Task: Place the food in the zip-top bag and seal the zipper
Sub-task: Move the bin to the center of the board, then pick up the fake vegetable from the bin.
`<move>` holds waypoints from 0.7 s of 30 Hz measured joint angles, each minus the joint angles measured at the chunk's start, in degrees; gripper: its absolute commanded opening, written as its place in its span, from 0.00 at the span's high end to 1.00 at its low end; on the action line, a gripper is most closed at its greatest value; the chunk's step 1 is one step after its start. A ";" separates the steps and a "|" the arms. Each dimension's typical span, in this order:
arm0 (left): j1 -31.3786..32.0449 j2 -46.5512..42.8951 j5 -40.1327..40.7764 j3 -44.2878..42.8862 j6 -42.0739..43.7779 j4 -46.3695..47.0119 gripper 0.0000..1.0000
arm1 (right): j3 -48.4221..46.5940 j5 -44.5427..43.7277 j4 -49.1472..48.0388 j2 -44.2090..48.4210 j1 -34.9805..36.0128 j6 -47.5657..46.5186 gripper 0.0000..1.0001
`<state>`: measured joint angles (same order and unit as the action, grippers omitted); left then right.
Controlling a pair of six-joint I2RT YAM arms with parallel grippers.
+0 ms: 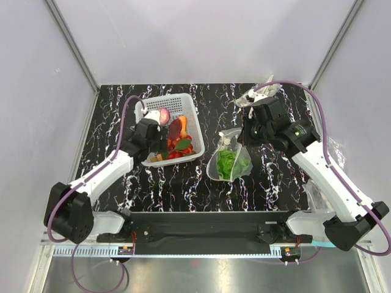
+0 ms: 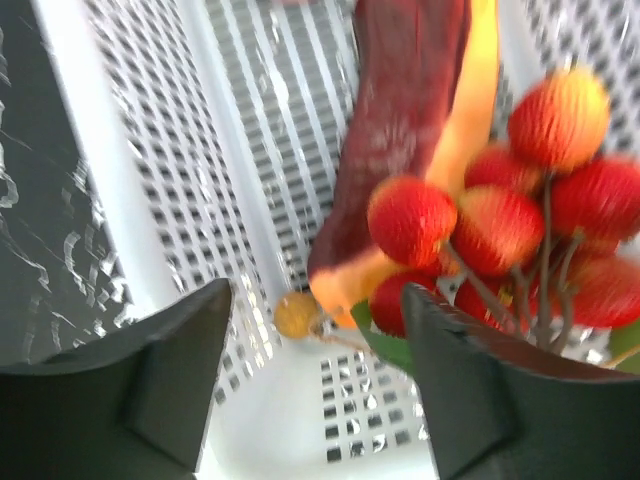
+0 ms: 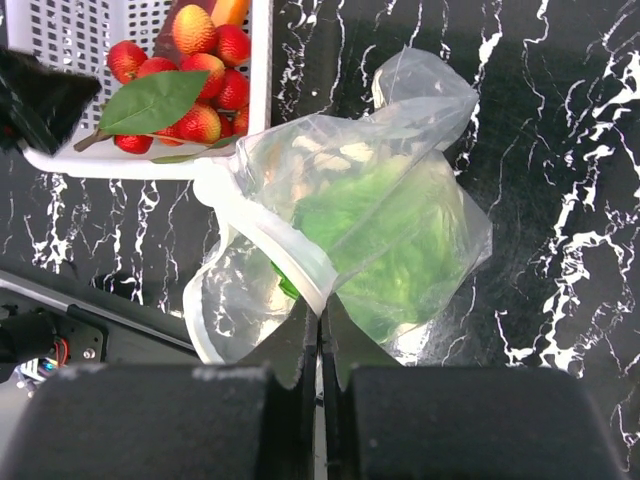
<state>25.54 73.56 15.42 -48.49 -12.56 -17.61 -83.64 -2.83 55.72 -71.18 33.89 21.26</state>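
The clear zip-top bag (image 1: 229,160) lies on the black marbled table with the green lettuce (image 3: 385,225) inside it. My right gripper (image 3: 320,318) is shut on the bag's white zipper strip (image 3: 290,250) at the mouth, holding it up and open. My left gripper (image 2: 315,350) is open inside the white lattice basket (image 1: 153,107), its fingers either side of a small orange ball (image 2: 296,314). The red berries (image 2: 500,230) with a green leaf and the dark-red and orange pieces (image 2: 405,110) lie just beyond it. The pink-purple bulb (image 1: 163,116) sits in the basket by the left wrist.
A second crumpled clear bag (image 1: 259,90) lies at the table's back right, behind the right arm. The white walls of the enclosure close in the table on three sides. The arms' base rail (image 1: 208,226) runs along the near edge.
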 measured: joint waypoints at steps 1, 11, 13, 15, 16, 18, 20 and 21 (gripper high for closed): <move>-0.11 0.39 0.52 -1.20 -0.07 -0.09 0.15 | 0.00 0.15 -0.13 0.00 0.00 -0.04 1.00; -0.13 10.84 3.19 -12.07 1.33 2.56 0.01 | 0.00 0.52 -0.13 0.00 -0.02 -0.48 1.00; -0.48 15.58 3.61 -15.23 2.32 3.10 0.01 | 0.00 0.50 -0.13 0.00 -0.02 -0.50 1.00; -0.74 21.05 4.22 -19.45 3.39 3.19 0.01 | 0.00 0.46 -0.11 0.00 -0.02 -0.50 1.00; -0.94 23.61 4.57 -21.38 3.80 3.15 0.01 | 0.00 0.46 -0.13 0.00 -0.02 -0.52 1.00; -1.36 27.58 5.14 -24.48 4.68 3.15 0.01 | 0.00 0.44 -0.11 0.00 -0.04 -0.57 1.00; -1.99 30.93 5.64 -26.97 5.46 3.13 0.01 | 0.00 0.39 -0.09 0.00 -0.04 -0.68 1.00; -2.36 32.44 5.77 -28.15 5.75 3.15 0.01 | 0.00 0.39 -0.09 0.00 -0.04 -0.74 1.00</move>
<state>23.18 106.00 21.19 -76.64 -6.81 -14.46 -83.64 -2.44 55.64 -71.18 33.85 20.51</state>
